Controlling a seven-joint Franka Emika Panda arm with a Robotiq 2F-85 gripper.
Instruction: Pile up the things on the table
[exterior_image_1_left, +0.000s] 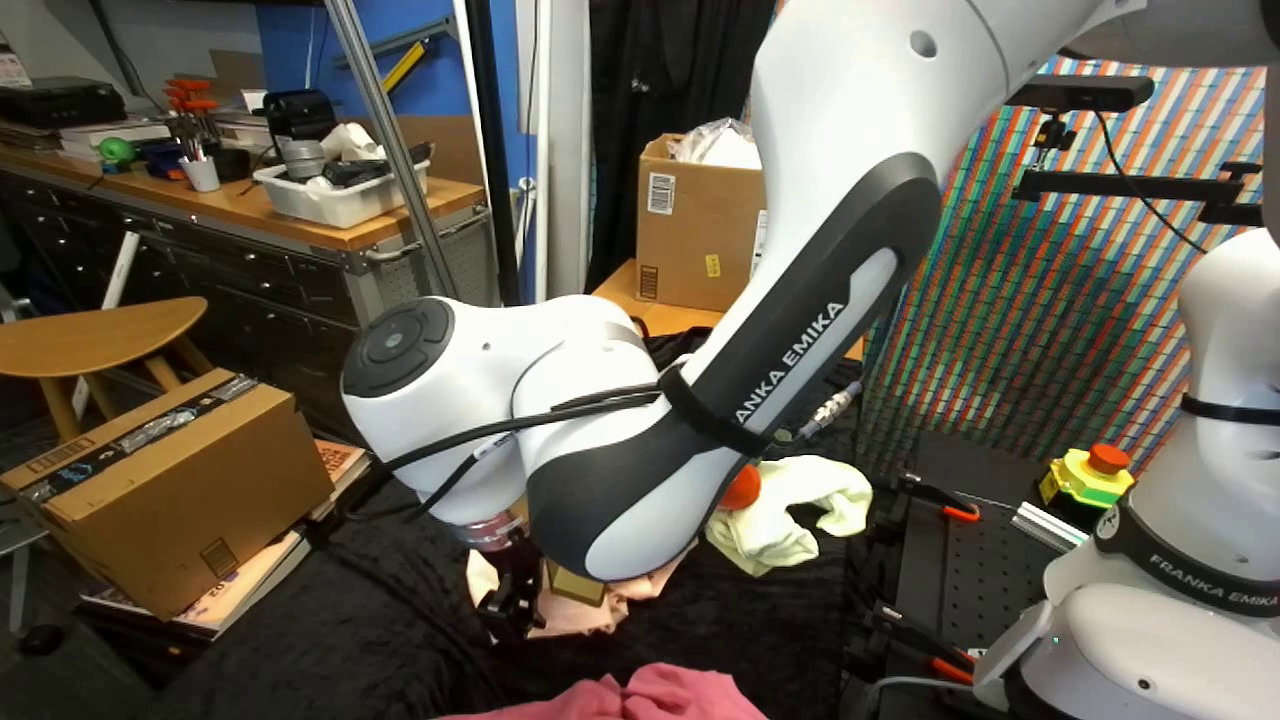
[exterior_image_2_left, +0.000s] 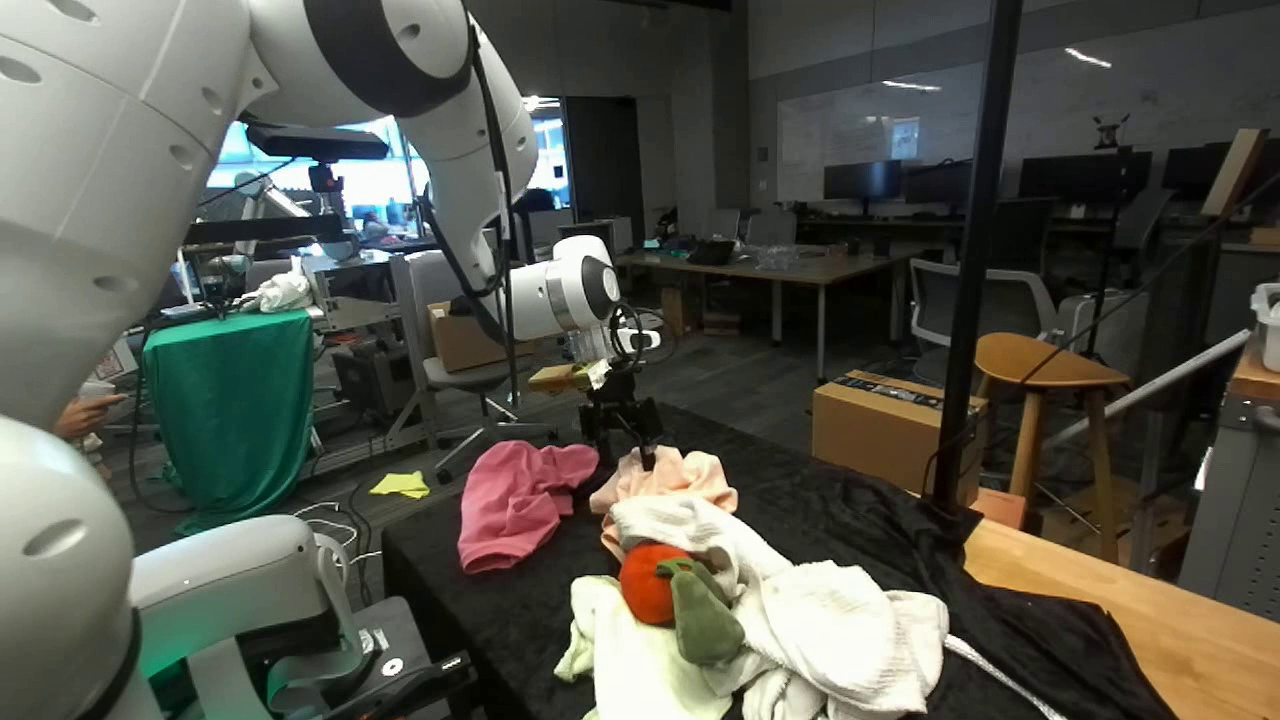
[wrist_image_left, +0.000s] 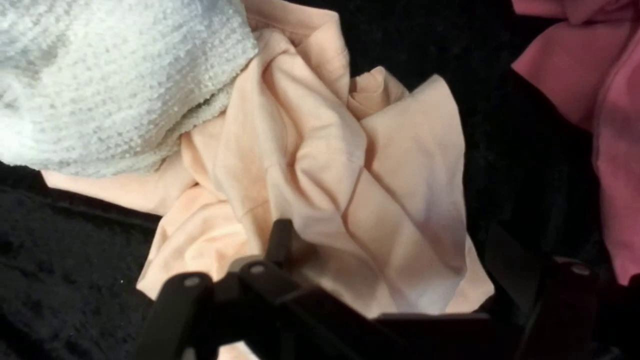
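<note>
On the black table (exterior_image_2_left: 800, 480), a crumpled peach cloth (wrist_image_left: 320, 150) lies under my gripper (wrist_image_left: 392, 242). The gripper stands wide open above it; in an exterior view one finger overlaps the cloth, and I cannot tell if they touch. A bumpy white cloth (exterior_image_2_left: 840, 630) partly covers the peach one, and a thin white cord (exterior_image_2_left: 1000, 680) trails from it. Beside it, a red-orange round object (exterior_image_2_left: 650, 585) and a green soft object (exterior_image_2_left: 705, 620) rest on the pale yellow-green cloth (exterior_image_2_left: 645, 680). Apart from these lies the pink cloth (exterior_image_2_left: 525, 505), also partly visible in the wrist view.
A brown cardboard box (exterior_image_1_left: 180, 500) stands beyond the table, another box (exterior_image_1_left: 700, 225) at the back. Near the robot base sits an emergency stop button (exterior_image_1_left: 1105, 460). A small yellow cloth (exterior_image_2_left: 402, 485) lies on the floor. A black upright post (exterior_image_2_left: 965, 300) rises at the table edge.
</note>
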